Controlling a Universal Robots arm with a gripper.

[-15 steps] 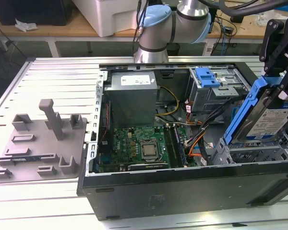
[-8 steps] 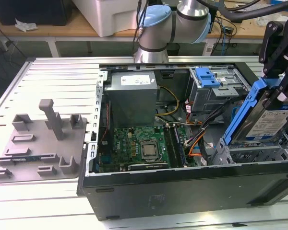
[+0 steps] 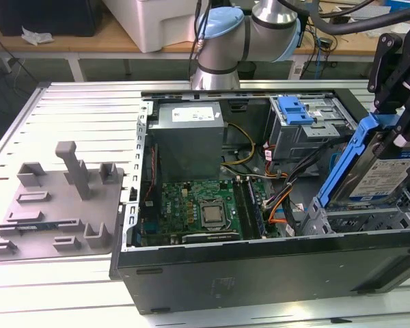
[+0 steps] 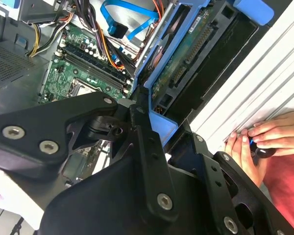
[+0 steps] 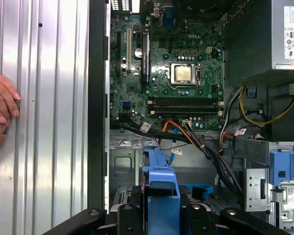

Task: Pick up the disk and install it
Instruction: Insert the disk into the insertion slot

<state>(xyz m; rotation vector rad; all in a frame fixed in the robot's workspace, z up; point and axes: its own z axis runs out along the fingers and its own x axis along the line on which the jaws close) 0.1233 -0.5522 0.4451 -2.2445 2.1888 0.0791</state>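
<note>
In the exterior view we see the gripper point(image 3: 401, 126) clamped on the upper end of the disk point(image 3: 386, 174). The disk hangs tilted beneath it with the label side showing. Its blue frame point(image 3: 345, 160) slants down into a corner of the open computer case point(image 3: 260, 273), and we cannot tell whether the lower end touches the metal bay there. Away from the gripper, toward the exterior view's left, lie the motherboard point(image 3: 195, 212) and the grey power supply point(image 3: 190, 137). Nearer the gripper on that side, a bare blue bracket point(image 3: 294, 109) sits on the drive cage. Well apart from the gripper, outside the case, a grey fixture plate point(image 3: 55, 205) rests on the worktop point(image 3: 89, 102).

In the second wrist view the gripper point(image 4: 159, 122) has its black fingers point(image 4: 144, 147) on either side of the blue frame. The disk point(image 4: 186, 58) extends ahead of them, green circuit board toward us. Beside the gripper, a person's hand point(image 4: 264, 137) rests on the worktop point(image 4: 264, 73).

In the first wrist view the gripper point(image 5: 160, 215) holds the disk point(image 5: 160, 178) edge-on, with the motherboard point(image 5: 171, 73) beyond it. The hand point(image 5: 2, 107) lies on the worktop point(image 5: 49, 122) outside the case wall point(image 5: 97, 98).
</note>
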